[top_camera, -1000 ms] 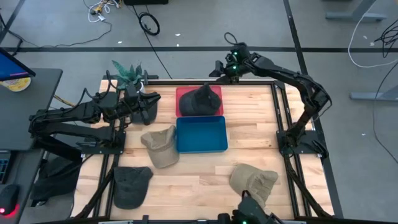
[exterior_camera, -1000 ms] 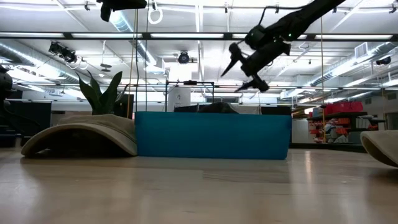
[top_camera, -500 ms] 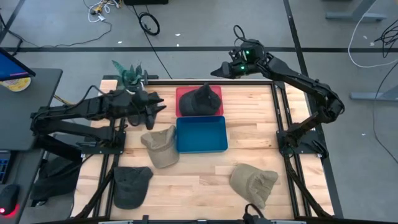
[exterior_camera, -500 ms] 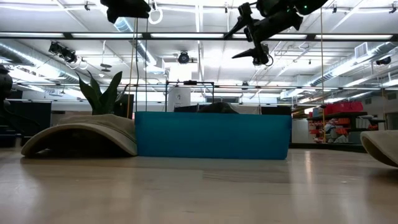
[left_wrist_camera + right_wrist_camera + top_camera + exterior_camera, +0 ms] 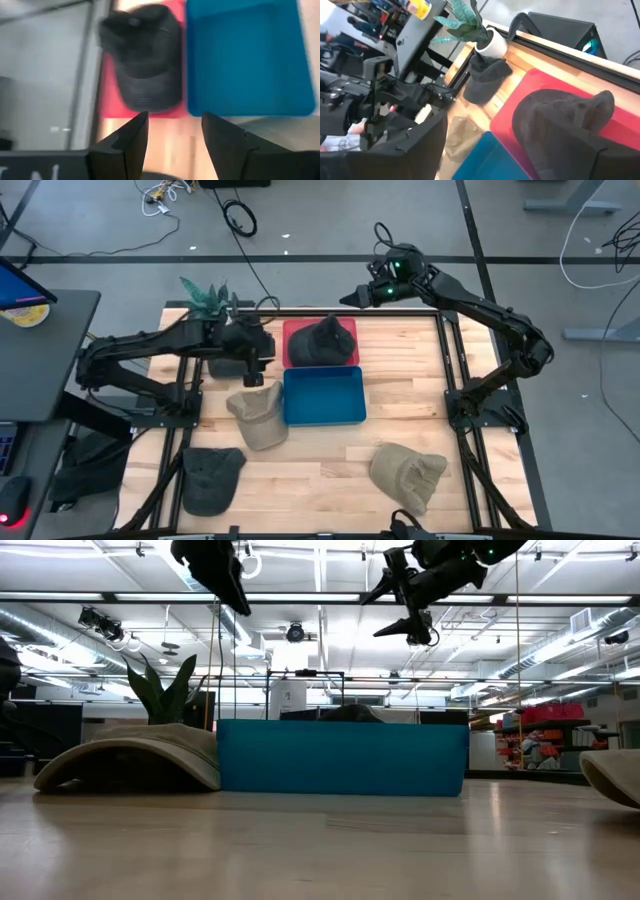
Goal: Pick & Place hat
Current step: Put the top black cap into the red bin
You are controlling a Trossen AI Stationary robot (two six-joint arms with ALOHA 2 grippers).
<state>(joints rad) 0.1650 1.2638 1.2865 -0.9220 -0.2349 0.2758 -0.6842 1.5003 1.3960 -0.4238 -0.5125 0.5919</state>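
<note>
1. Dark cap (image 5: 325,338) sits in the red tray (image 5: 296,357), upper centre of the high view, top edge of the wooden worktop (image 5: 400,410); nothing is touching it.
2. Blue tray (image 5: 324,397) is empty and butts against the red tray's lower edge.
3. Tan cap (image 5: 257,413) lies just left of the blue tray, touching its side.
4. Second dark cap (image 5: 210,478) is at lower left of the worktop; second tan cap (image 5: 408,473) at lower right. Another dark cap (image 5: 485,75) lies beside the potted plant (image 5: 208,300) at upper left.
5. Left end effector (image 5: 252,363) hangs in the air just left of the red tray, above the tan cap; fingers (image 5: 125,145) spread apart, holding nothing, with the dark cap and both trays showing past them in the wrist view.
6. Right end effector (image 5: 352,298) is raised off the top edge of the worktop, just above-right of the red tray; fingers apart in the low view, empty.
</note>
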